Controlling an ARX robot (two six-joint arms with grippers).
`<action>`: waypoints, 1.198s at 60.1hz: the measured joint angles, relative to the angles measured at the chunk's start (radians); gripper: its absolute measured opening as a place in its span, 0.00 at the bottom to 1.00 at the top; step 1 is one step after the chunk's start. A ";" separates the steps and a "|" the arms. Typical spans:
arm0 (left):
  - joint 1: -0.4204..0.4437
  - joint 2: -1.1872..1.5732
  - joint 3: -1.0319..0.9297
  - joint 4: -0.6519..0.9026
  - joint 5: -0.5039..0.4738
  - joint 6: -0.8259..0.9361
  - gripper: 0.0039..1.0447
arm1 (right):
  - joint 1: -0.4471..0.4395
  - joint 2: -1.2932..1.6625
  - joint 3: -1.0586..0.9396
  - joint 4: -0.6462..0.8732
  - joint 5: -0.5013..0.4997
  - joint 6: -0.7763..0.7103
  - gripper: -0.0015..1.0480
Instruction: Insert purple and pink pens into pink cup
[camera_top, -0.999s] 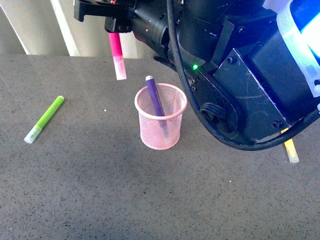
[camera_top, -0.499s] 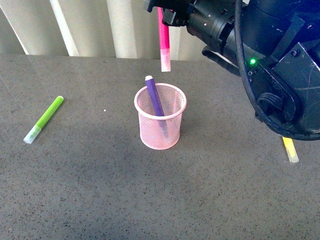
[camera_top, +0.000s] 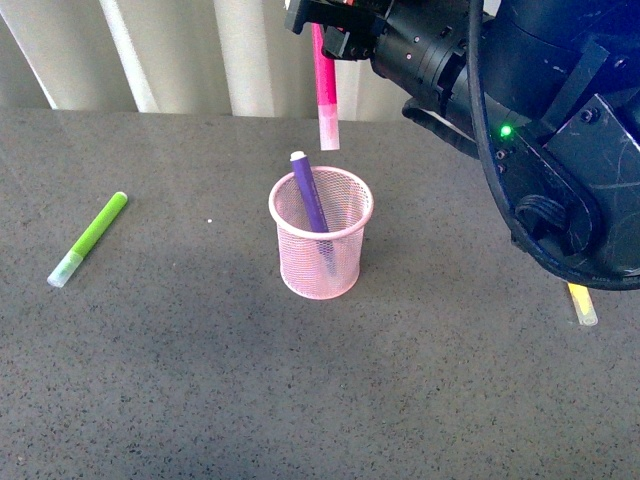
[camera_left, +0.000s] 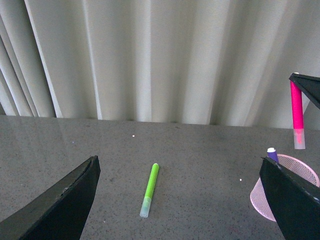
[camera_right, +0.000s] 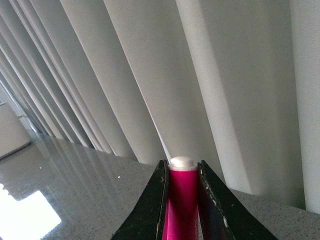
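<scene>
A grey speckled tabletop (camera_top: 200, 380) fills most of the front view, with pale vertical blinds (camera_top: 180, 50) along the top edge. The right arm (camera_top: 540, 130), bulky and black with a green light on it, takes up the upper right of that frame and reaches toward the top centre. Its right gripper (camera_top: 322, 25) sits at the top edge, its fingers pressed against both sides of the pink pen (camera_top: 326, 90); the right wrist view shows the two dark fingers (camera_right: 155, 205) tight on the magenta barrel (camera_right: 182, 200), with its white end showing between them. The pen hangs nearly upright, clear cap down, its lower tip above and slightly behind the pink cup (camera_top: 321, 270), not touching it.

The pink cup stands upright at the centre of the front view, its mesh see-through. The purple pen (camera_top: 308, 195) is already inside, leaning toward the upper left with its white-tipped end poking above the rim.

In the left wrist view the left gripper (camera_left: 180, 210) has its two black fingers (camera_left: 60, 205) spread wide at the lower corners of the frame, holding nothing. Between them lies the green marker (camera_left: 149, 190) on the table; in the front view it lies at mid-left (camera_top: 90, 238), well apart from the cup. A yellow marker (camera_top: 581, 302) shows at the right edge, partly hidden by the arm.
</scene>
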 joint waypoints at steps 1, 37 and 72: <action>0.000 0.000 0.000 0.000 0.000 0.000 0.94 | 0.000 0.001 -0.001 0.000 0.000 0.000 0.17; 0.000 0.000 0.000 0.000 0.000 0.000 0.94 | -0.017 0.002 -0.003 0.000 -0.009 0.014 0.93; 0.000 0.000 0.000 0.000 0.000 0.000 0.94 | -0.288 -0.542 -0.288 -0.165 0.049 -0.087 0.93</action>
